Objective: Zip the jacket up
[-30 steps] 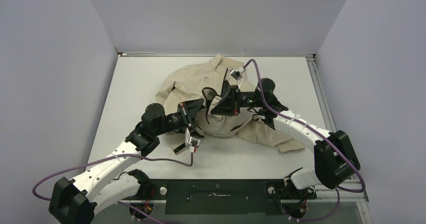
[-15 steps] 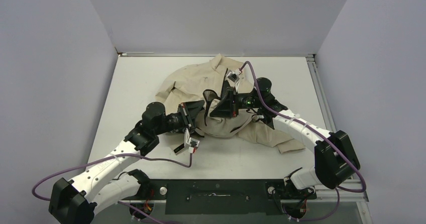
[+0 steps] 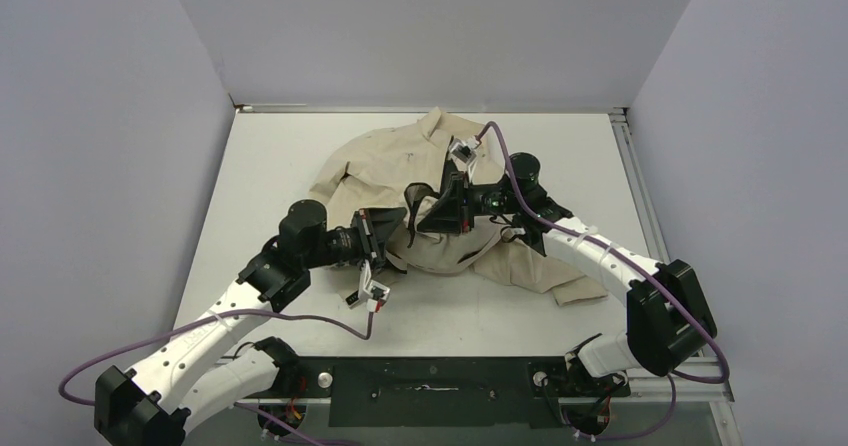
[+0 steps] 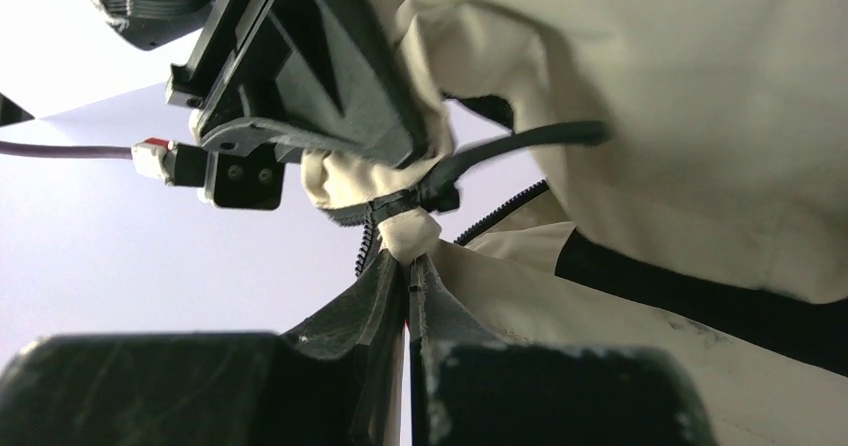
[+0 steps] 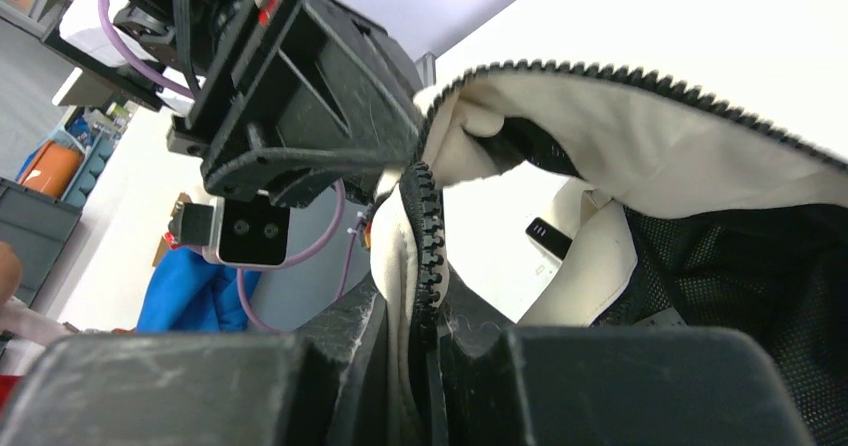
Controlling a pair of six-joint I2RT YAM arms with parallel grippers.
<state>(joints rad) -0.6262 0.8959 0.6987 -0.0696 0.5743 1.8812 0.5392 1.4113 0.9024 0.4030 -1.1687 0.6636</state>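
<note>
Top external view: the jacket [image 3: 400, 161] lies crumpled on the middle-to-far part of the counter [image 3: 260, 166], with one sleeve trailing toward the near right. Both arms reach into its front opening and meet close together.

**Tool state**
- Left tool [image 4: 408, 271]: jaws closed narrow on a fold of the cream front edge.
- Right tool [image 5: 425, 311]: jaws closed narrow on a front edge, with the zipper teeth [image 5: 430, 216] running straight down into the gap between its fingers.

**Materials and shapes**
- The outer shell is matte cream woven cloth that creases into soft, rounded folds.
- The lining [image 5: 740, 266] is black open mesh.
- The zipper is a single row of coarse black teeth on a cloth tape, and it curves freely with the cloth.
- The slider cannot be identified in these views.

**Handling, as judged**
- The garment is light and fully limp. It sags between grips and carries no push, only pull.
- The cloth is not fragile, but the smooth shell may slip from a shallow pinch.
- Take hold on the stiffer tape right beside the teeth, not on loose shell.
- Keep both edges taut and parallel, or the teeth will buckle and misalign.
</note>
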